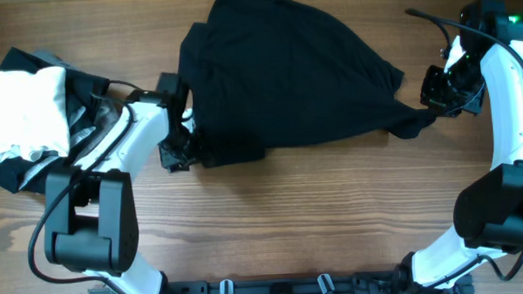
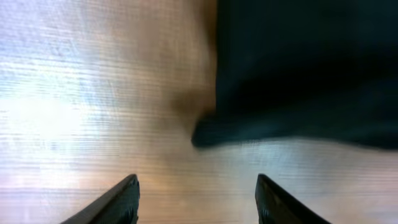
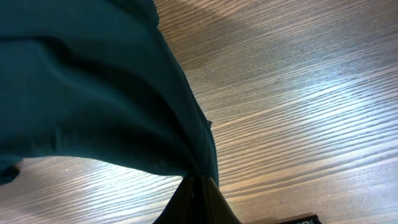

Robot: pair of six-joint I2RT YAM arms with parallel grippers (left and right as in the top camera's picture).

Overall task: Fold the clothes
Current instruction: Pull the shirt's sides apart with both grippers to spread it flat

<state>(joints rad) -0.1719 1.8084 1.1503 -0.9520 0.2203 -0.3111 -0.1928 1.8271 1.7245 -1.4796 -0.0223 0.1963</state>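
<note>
Black garment: corner pinched in R tool; L tool wide, beside edge.

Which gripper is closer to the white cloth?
Left. The left gripper hangs open a short way from the white cloth; the right gripper, across the table, pinches the black garment.

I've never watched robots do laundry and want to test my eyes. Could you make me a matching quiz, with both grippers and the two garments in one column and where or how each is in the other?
Things:
1. left gripper
2. right gripper
3. black garment
4. white garment

States:
A. heaped at the left edge of the table
B. shut, pinching a corner of fabric
C. open, nothing between its fingers
D. spread across the middle of the table

Pairs: 1-C, 2-B, 3-D, 4-A
</note>
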